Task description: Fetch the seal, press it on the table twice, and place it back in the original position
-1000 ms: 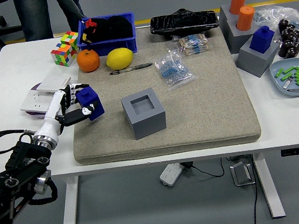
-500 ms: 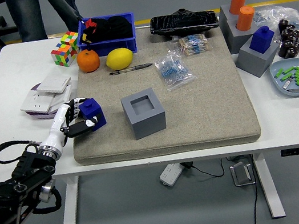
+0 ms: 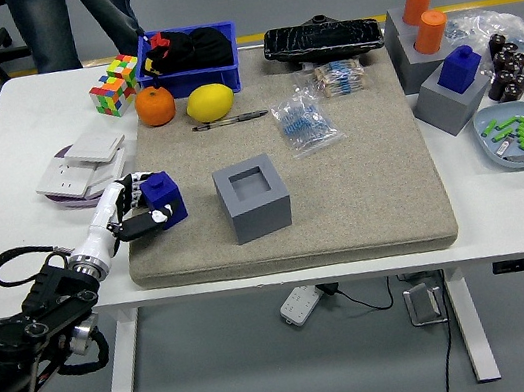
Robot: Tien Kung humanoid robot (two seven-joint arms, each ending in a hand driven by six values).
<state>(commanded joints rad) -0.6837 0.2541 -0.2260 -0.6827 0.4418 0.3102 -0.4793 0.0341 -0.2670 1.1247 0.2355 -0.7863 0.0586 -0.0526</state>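
while our left hand [image 3: 133, 211] grips the blue seal [image 3: 163, 197] on the beige mat [image 3: 362, 188], we should press straight down without tilting.

you see the robot's left hand [image 3: 133, 211] gripping a blue seal [image 3: 162, 197], pressed onto a beige mat's [image 3: 362, 188] left edge. a grey holder block [image 3: 252, 198] with an empty square recess sits nearby.

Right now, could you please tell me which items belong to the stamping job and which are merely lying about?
In use: blue cube-shaped seal, left hand, grey square holder block, beige felt mat.

Lying about: orange fruit, yellow lemon, colourful puzzle cube, black pen.
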